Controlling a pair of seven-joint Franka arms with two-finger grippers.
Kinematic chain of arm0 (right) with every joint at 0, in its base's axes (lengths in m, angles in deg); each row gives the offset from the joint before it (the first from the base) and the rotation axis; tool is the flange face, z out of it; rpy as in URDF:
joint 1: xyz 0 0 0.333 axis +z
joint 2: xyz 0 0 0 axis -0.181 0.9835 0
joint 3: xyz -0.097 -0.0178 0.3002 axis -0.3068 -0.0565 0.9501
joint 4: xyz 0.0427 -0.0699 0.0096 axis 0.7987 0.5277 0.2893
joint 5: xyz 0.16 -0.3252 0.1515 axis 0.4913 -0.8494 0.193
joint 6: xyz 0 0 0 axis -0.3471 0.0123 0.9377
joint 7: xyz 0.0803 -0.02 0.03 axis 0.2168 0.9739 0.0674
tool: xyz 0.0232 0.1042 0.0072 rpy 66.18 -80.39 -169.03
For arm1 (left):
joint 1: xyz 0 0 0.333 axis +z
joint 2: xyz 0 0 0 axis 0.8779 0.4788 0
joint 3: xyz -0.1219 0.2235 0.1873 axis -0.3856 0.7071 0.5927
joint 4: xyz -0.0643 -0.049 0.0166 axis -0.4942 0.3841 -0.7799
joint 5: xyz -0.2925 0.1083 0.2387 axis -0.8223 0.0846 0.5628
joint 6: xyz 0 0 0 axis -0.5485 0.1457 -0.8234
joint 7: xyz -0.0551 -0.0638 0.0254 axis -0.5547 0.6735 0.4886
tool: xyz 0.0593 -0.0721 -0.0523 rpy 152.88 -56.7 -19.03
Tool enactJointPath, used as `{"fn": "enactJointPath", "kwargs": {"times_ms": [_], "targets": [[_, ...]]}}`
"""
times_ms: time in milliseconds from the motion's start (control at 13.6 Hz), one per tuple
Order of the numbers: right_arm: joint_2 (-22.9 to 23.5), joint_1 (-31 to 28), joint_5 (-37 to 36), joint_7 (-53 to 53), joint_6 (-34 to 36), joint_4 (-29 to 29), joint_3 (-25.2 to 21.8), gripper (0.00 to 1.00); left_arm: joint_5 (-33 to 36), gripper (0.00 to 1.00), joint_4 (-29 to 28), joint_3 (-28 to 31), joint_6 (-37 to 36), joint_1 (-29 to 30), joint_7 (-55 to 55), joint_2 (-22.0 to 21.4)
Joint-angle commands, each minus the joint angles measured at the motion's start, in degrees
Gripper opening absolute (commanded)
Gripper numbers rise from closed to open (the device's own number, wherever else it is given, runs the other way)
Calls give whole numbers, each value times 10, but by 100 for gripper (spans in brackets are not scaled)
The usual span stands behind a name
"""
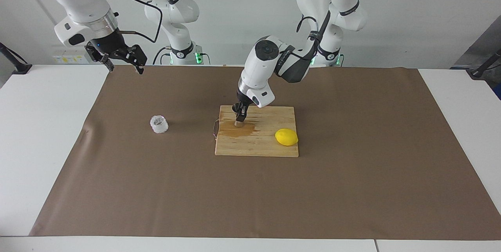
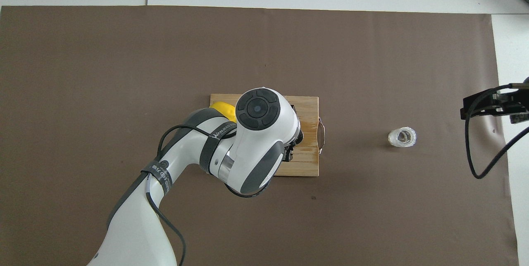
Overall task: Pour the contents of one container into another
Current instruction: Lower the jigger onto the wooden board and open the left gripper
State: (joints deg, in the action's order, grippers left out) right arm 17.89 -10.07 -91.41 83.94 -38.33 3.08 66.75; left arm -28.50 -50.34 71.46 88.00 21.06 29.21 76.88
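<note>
The squat clear glass cup [image 1: 159, 124] stands upright on the brown mat toward the right arm's end; it also shows in the overhead view [image 2: 401, 137]. My left gripper [image 1: 239, 119] points down onto the wooden cutting board [image 1: 274, 115] and is shut on a small pale object, the jigger [image 1: 237, 124], which stands on the board. The jigger's shape is mostly hidden by the fingers, and the left arm's wrist hides it in the overhead view. My right gripper [image 1: 123, 66] is open and empty, raised over the mat's short edge on the cup's side, apart from the cup.
A brown wet patch [image 1: 239, 130] spreads on the board around the jigger. A yellow lemon [image 1: 286, 137] lies on the board toward the left arm's end. The board has a wire handle [image 1: 214, 128] on the cup's side.
</note>
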Motion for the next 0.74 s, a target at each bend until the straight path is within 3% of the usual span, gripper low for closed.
{"fn": "enactJointPath", "kwargs": {"times_ms": [0,74,147,441,662], "targets": [[-12,2,1,-11,-1,14,-5,100,11,32,-12,9,15,-13,13,-5],[-12,3,1,-11,-1,14,-5,100,11,71,-12,10,14,-13,13,-5],[-12,3,1,-11,-1,14,-5,100,16,100,-12,10,12,-13,13,-5],[-12,3,1,-11,-1,14,-5,100,39,100,-4,10,-24,-11,8,-8],[-12,3,1,-11,-1,14,-5,100,53,100,-5,12,-68,-3,-24,-40]]}}
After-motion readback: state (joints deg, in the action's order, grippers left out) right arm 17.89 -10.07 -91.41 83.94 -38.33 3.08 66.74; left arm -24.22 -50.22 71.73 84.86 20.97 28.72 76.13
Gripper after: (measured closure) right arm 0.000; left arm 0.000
